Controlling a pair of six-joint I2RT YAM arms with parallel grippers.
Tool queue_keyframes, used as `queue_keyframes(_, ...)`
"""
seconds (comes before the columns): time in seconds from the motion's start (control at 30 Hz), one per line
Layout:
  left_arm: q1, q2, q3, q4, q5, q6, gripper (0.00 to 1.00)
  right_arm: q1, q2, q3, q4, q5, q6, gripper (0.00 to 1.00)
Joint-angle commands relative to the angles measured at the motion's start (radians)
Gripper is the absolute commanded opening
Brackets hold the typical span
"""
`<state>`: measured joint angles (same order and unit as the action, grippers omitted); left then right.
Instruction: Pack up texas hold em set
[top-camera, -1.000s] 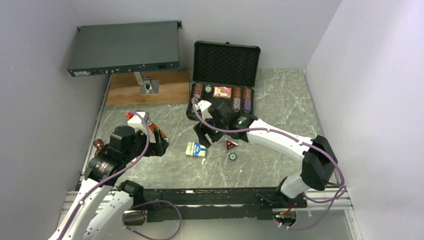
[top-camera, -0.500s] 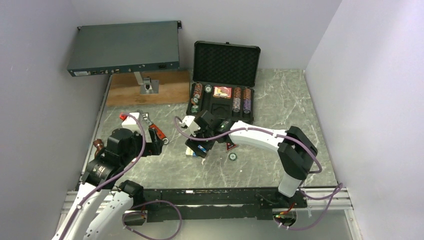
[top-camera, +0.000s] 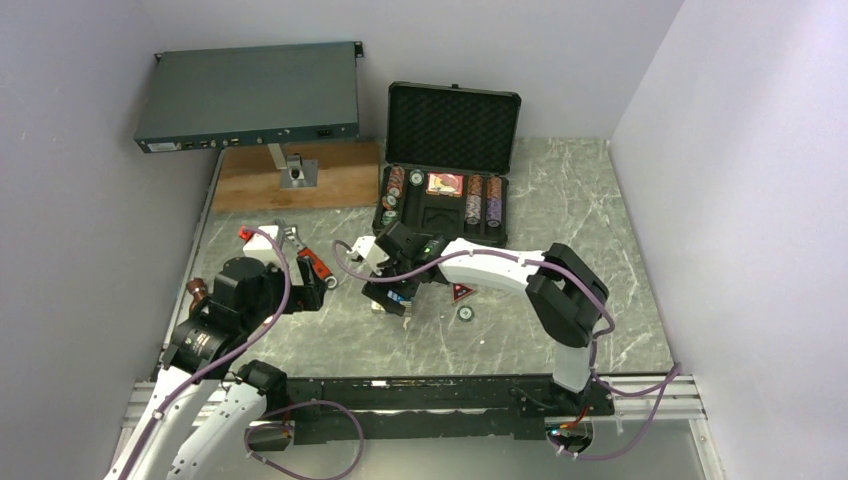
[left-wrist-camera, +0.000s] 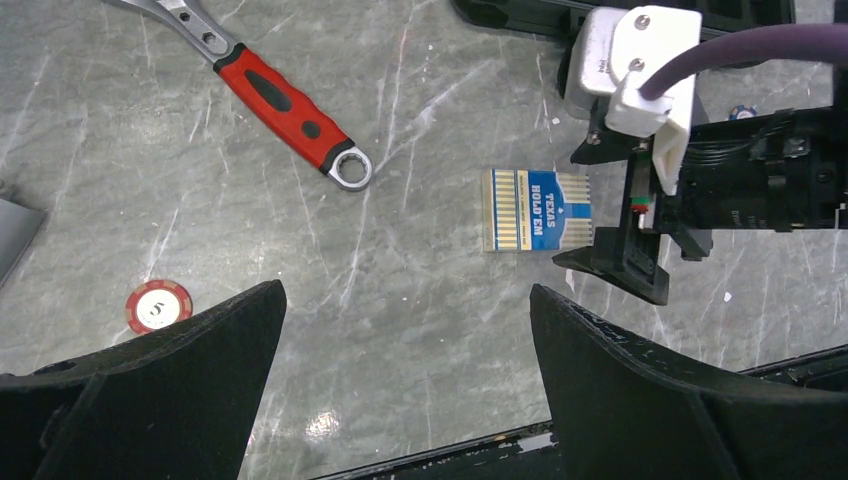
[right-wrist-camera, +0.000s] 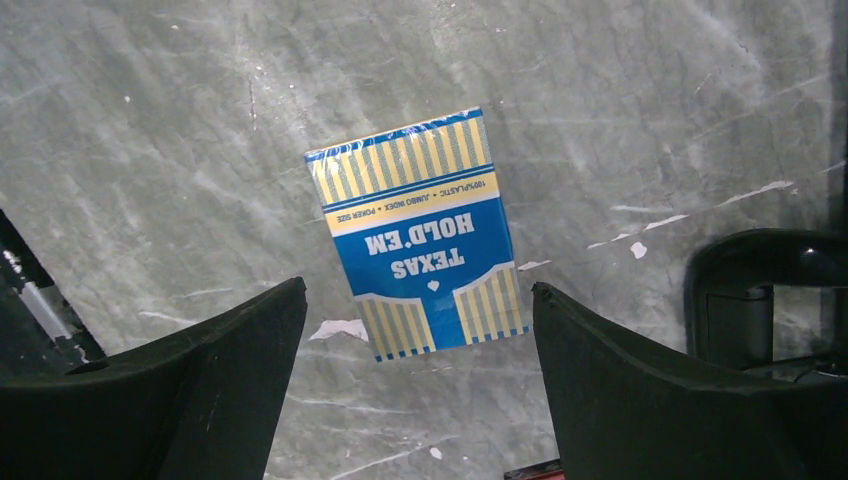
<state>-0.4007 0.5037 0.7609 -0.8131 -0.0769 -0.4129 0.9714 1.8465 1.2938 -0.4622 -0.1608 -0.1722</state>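
Note:
The black case (top-camera: 446, 128) stands open at the back, with rows of striped chips (top-camera: 483, 199) in its foam base. The blue-yellow card box (right-wrist-camera: 418, 233) lies flat on the table and also shows in the left wrist view (left-wrist-camera: 537, 210). My right gripper (right-wrist-camera: 418, 290) is open and hovers right over the box, one finger on each side, not touching it; it hides most of the box from above (top-camera: 388, 298). The red triangular token (top-camera: 462, 292) and a loose chip (top-camera: 466, 313) lie just right of it. A red chip (left-wrist-camera: 159, 305) lies at the left. My left gripper (left-wrist-camera: 405, 290) is open and empty.
A red-handled wrench (left-wrist-camera: 290, 102) lies on the table between the left gripper and the card box. A large flat grey electronics box (top-camera: 250, 95) sits on a stand over a wooden board (top-camera: 300, 180) at the back left. Walls close in both sides.
My right gripper has come down and turned a little over the card box. The left arm has shifted a little.

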Motion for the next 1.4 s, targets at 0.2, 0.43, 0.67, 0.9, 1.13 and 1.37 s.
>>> queue_keyframes(0.2,-0.003,0.006,0.006,0.020,0.002,-0.004,0.99,0.005,0.064,0.060,-0.007,0.022,-0.073,0.87)
queue_keyframes(0.43,-0.003,0.010,0.008,0.014,-0.009,-0.009,0.99,0.005,0.104,0.064,-0.009,-0.004,-0.109,0.86)
queue_keyframes(0.67,-0.002,0.016,0.011,0.010,-0.021,-0.012,0.99,0.003,0.140,0.068,-0.010,-0.030,-0.122,0.84)
queue_keyframes(0.9,0.003,0.020,0.010,0.009,-0.022,-0.012,0.99,0.003,0.138,0.058,-0.017,-0.053,-0.124,0.61)
queue_keyframes(1.13,0.007,0.018,0.011,0.008,-0.023,-0.013,0.99,0.004,0.089,0.039,-0.040,-0.098,-0.103,0.13)
queue_keyframes(1.37,0.007,0.004,0.011,0.009,-0.022,-0.013,0.99,0.004,-0.001,-0.009,-0.047,-0.105,-0.056,0.01)
